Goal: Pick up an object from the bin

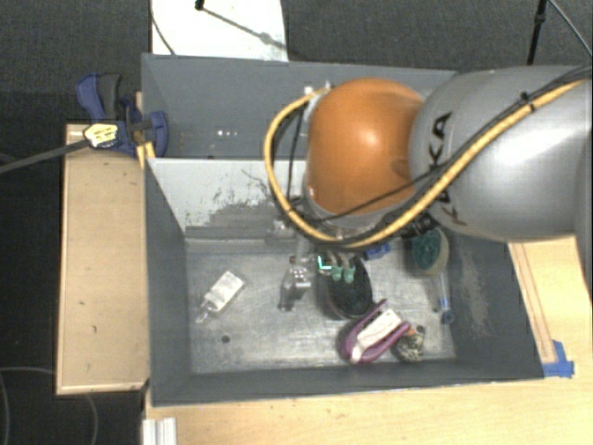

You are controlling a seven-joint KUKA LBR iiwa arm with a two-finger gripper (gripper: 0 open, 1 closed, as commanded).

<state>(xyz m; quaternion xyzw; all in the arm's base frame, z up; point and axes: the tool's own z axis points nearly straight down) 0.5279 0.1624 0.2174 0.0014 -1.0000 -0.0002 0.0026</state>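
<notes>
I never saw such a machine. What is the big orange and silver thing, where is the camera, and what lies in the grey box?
It is a robot arm, coming from the right; the orange dome is a cover on its wrist. The camera looks down from above. Under the cover, the hand hangs over the middle of the grey metal bin. On the floor lie a clear packet at the left, a dark round thing beside the hand, a purple and white thing near the front and a dark green thing at the right. Whether the hand holds anything, I cannot tell.
</notes>
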